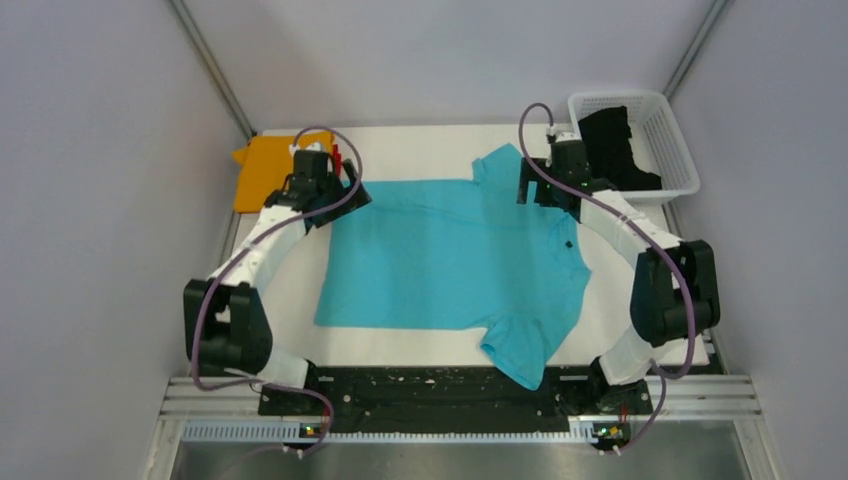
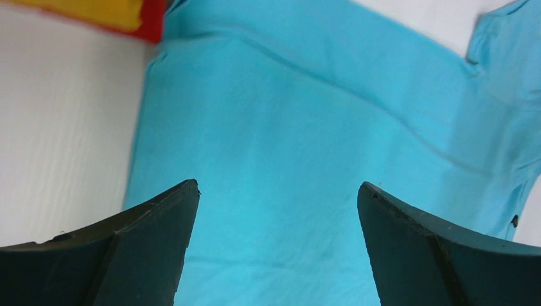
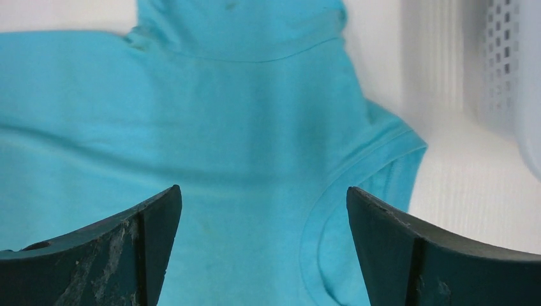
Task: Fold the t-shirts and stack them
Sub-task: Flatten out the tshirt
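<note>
Lying flat on the table [image 1: 420,138], the turquoise-blue t-shirt [image 1: 450,255] is your landmark. Your left end effector [image 2: 277,191] is above its far hem corner, fingers spread, holding nothing. Your right end effector [image 3: 265,191], spread too, is above its far shoulder, near the collar. The orange t-shirt [image 1: 262,170] and the red t-shirt [image 2: 153,19] lie just past that hem corner; the black t-shirt [image 1: 610,140] sits in the basket [image 1: 680,150] past the far sleeve.

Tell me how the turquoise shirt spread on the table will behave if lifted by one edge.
Probably floppy: the turquoise shirt lies flat with soft creases, so a lifted edge would likely drape and drag the rest. It looks thin, so likely light for its size.
</note>
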Motion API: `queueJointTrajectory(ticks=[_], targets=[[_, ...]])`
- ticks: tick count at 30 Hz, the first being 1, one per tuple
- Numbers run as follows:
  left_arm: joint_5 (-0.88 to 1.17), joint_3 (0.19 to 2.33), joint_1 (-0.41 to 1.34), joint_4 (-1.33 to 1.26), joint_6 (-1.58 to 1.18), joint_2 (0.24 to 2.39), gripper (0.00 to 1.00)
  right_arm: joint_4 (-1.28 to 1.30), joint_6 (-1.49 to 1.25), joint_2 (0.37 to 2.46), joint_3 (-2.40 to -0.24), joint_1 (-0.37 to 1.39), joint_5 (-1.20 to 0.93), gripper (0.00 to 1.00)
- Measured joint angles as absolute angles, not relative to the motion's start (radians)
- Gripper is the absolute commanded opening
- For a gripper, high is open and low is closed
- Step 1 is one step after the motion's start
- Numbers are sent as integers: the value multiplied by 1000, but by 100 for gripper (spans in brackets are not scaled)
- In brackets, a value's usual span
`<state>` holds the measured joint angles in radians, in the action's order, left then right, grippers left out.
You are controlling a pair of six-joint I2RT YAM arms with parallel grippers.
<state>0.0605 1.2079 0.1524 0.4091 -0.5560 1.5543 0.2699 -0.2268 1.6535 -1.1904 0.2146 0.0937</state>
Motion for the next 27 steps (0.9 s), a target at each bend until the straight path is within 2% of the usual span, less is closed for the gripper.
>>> queueJointTrajectory(ticks=[10, 14, 16, 21, 27], targets=[[-198, 783, 152, 742, -776, 1077, 97, 300, -277, 1450, -1024, 326, 67, 99], [-234, 643, 151, 815, -878, 979, 91, 303, -303, 1382, -944, 329, 65, 99], [-231, 600, 151, 829, -917, 966, 84, 305, -312, 1369, -920, 331, 61, 99], [-227, 547, 151, 830, -992, 983, 76, 315, -318, 1367, -901, 331, 57, 99], [-253, 539, 151, 802, -1037, 1082, 59, 315, -318, 1367, -901, 331, 58, 99]])
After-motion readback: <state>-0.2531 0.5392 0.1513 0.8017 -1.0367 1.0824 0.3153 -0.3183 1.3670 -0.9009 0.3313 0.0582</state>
